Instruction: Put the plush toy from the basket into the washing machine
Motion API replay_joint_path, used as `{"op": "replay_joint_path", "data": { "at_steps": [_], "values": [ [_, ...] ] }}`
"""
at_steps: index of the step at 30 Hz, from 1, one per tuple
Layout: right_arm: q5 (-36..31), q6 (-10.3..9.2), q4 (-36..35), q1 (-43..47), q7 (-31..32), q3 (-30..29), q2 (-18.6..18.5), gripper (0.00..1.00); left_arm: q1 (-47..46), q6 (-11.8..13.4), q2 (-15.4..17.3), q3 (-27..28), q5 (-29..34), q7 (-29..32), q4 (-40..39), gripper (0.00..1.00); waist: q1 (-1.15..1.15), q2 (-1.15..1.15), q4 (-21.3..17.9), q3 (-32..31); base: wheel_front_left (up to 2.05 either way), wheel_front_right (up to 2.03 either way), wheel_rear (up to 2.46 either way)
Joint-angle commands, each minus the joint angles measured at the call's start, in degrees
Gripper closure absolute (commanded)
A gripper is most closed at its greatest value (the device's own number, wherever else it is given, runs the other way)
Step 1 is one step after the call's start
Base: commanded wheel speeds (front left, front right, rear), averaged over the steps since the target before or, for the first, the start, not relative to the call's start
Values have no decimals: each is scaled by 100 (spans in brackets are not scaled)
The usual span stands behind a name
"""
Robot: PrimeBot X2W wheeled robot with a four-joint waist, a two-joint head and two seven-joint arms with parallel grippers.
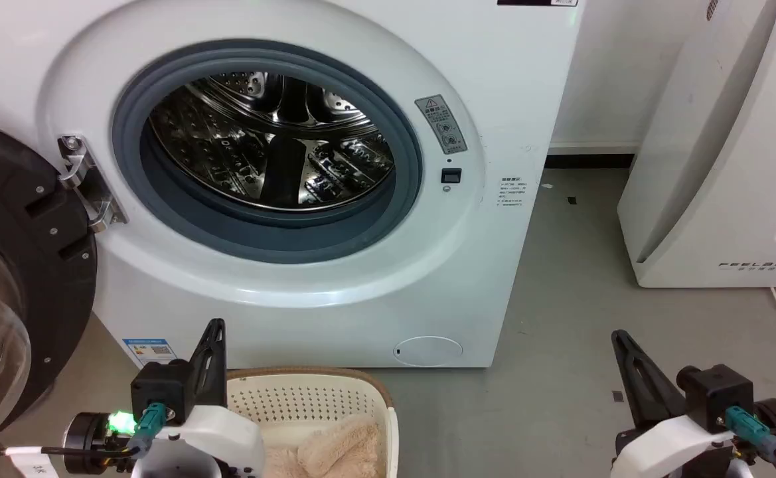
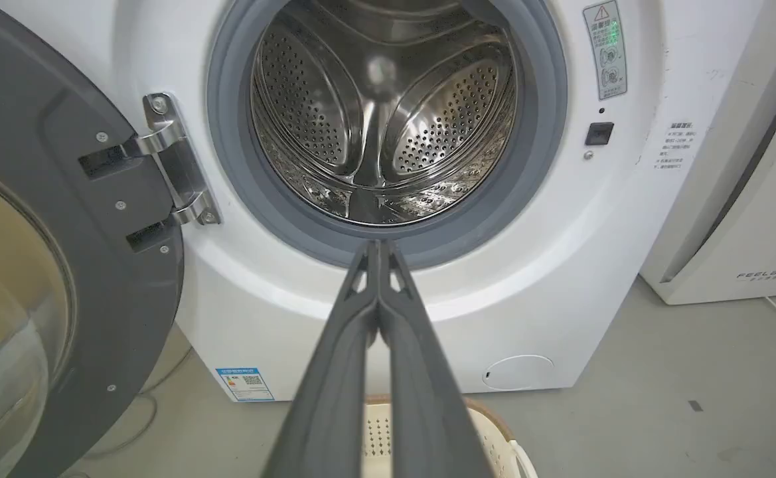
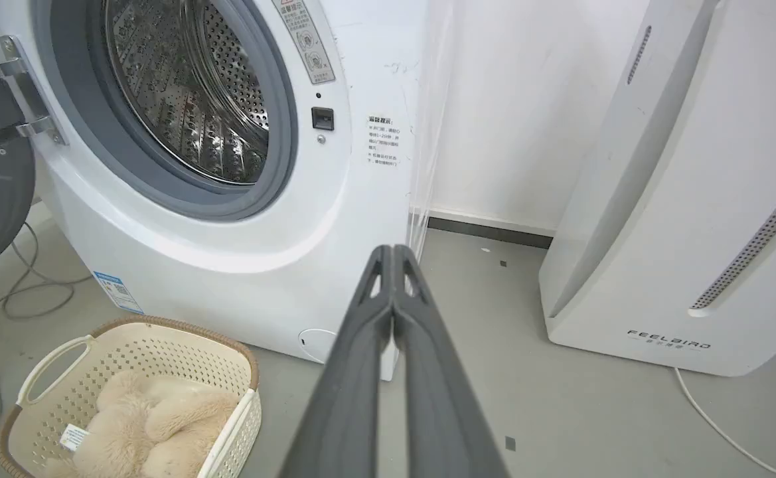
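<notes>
**Washing machine** (image 1: pixel 520 79): front-loading unit. The black-framed door (image 1: pixel 22 226) is swung wide open on the metal hinge (image 1: pixel 85 182) at the left of the opening. The grey door seal (image 1: pixel 122 159) and the perforated steel drum (image 1: pixel 275 146) are exposed.

**Basket** (image 3: pixel 182 358): stands upright on the floor (image 1: pixel 560 318) directly in front of the washing machine. It sits below the door opening, near the machine's lower front panel.

**Plush toy** (image 3: pixel 142 425): lies inside the basket in front of the washing machine, below the level of the brown rim. A white tag (image 3: pixel 72 437) shows beside the fur.

**Left tool** (image 2: pixel 378 247): both fingers are together with the tips in contact and nothing between them. The tool hangs over the left part of the basket, in front of the washing machine. Its fingers point at the lower edge of the door seal, and it is apart from the plush toy.

**Right tool** (image 3: pixel 393 251): both fingers are together with nothing between them. The tool is off the right front corner of the washing machine, over bare floor. It is well apart from the basket.

**Surroundings:**
- A white slanted appliance lettered FEELBIRD (image 1: pixel 713 166) stands to the right of the washing machine, with a strip of floor between the two.
- A white cable (image 3: pixel 713 425) lies on the floor by that appliance.
- Grey cables (image 3: pixel 2 299) lie on the floor at the left of the washing machine, under the open door.
</notes>
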Motion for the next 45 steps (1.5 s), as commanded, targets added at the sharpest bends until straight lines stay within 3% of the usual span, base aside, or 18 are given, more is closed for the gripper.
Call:
{"op": "replay_joint_path", "data": {
  "at_steps": [1, 10, 11, 29, 45],
  "values": [
    [-44, -5, -27, -80, 8, 1, -4, 100, 76, -25, 0, 7, 15, 2, -26, 100, 0, 0, 0, 0, 0, 0, 0],
    [-44, -5, -27, -80, 8, 1, -4, 100, 76, -25, 0, 7, 15, 2, -26, 100, 0, 0, 0, 0, 0, 0, 0],
    [0, 0, 0, 0, 0, 0, 0, 0, 0, 0, 0, 1, 0, 1, 0, 0, 0, 0, 0, 0, 0, 0, 0],
    [219, -1, -16, -60, -188, -139, 0, 0, -149, 77, 3, -97, -66, -189, 193, 0, 0, 0, -1, 130, 0, 0, 0],
    [447, -1, -35, -322, -391, -213, -1, 0, -857, -64, 120, -338, -6, -392, 1349, 0, 0, 0, -78, 624, 0, 0, 0]
  ]
}}
